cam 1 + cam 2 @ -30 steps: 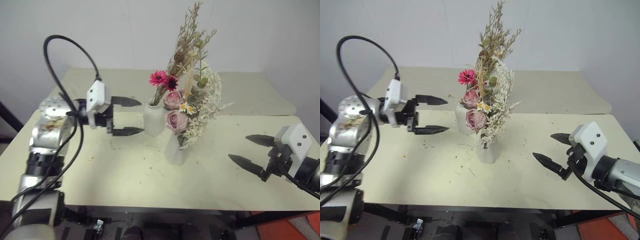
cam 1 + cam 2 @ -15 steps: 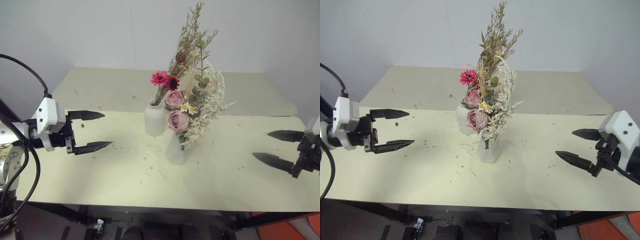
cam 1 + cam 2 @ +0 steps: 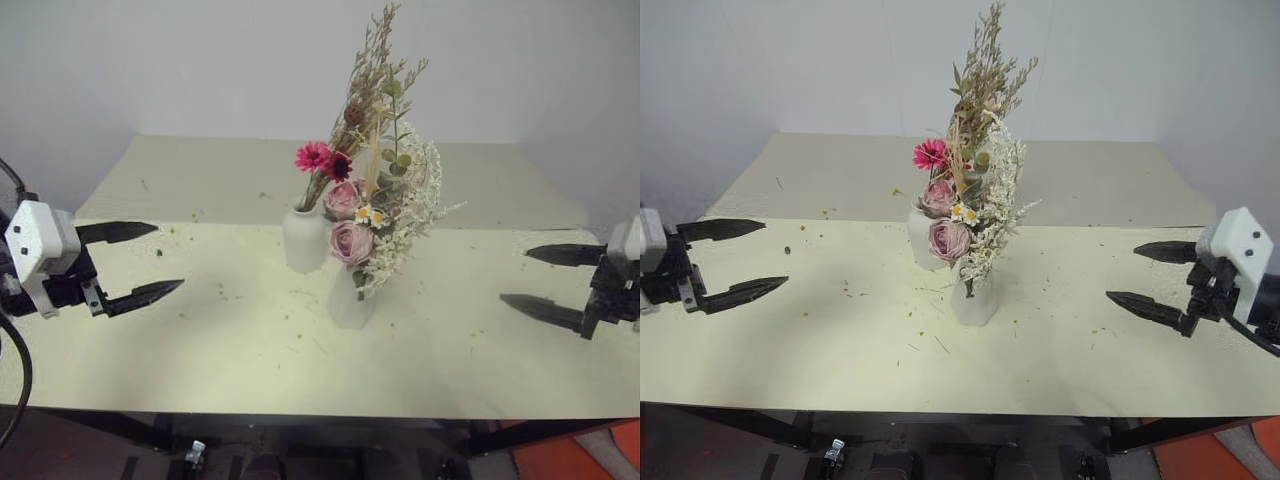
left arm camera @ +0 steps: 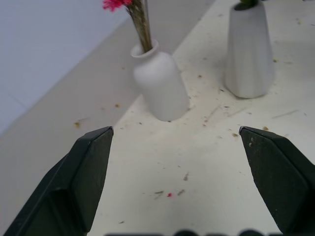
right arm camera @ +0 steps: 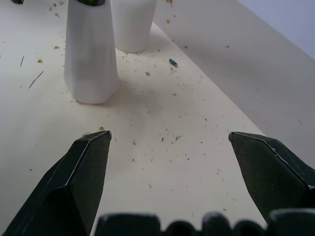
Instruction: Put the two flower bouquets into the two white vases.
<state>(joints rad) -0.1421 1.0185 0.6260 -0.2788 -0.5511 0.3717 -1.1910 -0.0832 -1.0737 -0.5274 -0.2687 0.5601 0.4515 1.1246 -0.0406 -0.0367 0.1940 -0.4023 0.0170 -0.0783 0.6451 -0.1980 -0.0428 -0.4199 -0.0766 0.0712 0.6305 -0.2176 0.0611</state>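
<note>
**Both bouquets seated in their vases; grippers released and clear**

We find the rounded bottle vase (image 3: 304, 240) standing upright near the middle of the pale table (image 3: 220, 340), with the thin bunch of tan sprigs (image 3: 362, 95) and its two magenta-red daisies (image 3: 324, 160) rising from its narrow neck. Just beside it, nearer the robot and a little to its right, stands the tapered cone vase (image 3: 348, 296), also upright. It carries the fuller bunch of pale pink roses (image 3: 350, 242), white filler and green leaves. The two bunches overlap in the head views, and we cannot tell whether their stems touch. In the left wrist view the two vases stand apart, with bare table between their bases.

We note the left gripper (image 3: 138, 262) at the left edge of the table, its two black fingers spread wide and grasping nothing. It points toward the vases and is well apart from them. The right gripper (image 3: 1148, 277) sits at the right edge, likewise spread wide and empty, well apart from the cone vase.

We observe small scattered plant debris (image 5: 147, 73) on the table around both vases, including one small green fragment (image 5: 173, 62) near the bottle vase.
</note>
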